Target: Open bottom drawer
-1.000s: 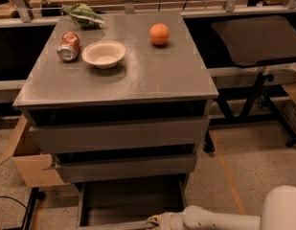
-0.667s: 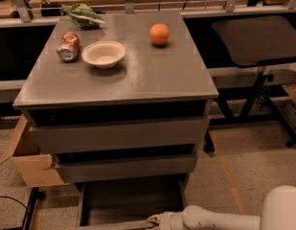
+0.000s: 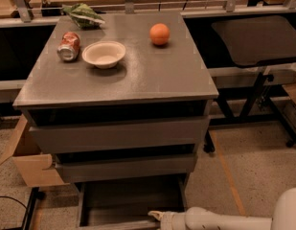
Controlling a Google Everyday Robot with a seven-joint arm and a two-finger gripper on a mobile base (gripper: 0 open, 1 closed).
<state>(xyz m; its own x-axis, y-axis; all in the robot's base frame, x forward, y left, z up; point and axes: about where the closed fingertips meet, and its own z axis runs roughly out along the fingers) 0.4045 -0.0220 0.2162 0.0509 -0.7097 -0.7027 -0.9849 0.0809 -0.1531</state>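
The flat grey bench top [image 3: 138, 80] stands on a speckled floor [image 3: 253, 166]. It holds one round orange fruit [image 3: 159, 34] by the back edge. One white bowl [image 3: 104, 54] and one red tipped can [image 3: 68, 46] lie near the left edge. The bottom drawer [image 3: 130, 200], lowest of three, sticks out under the front edge. The white gripper [image 3: 154, 215] is at its front. I cannot tell if it is spread or pinching.

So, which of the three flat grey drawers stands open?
The bottom drawer: pulled out, showing its dark box interior, with the white gripper at its front edge. The top drawer and middle drawer show only grey fronts.
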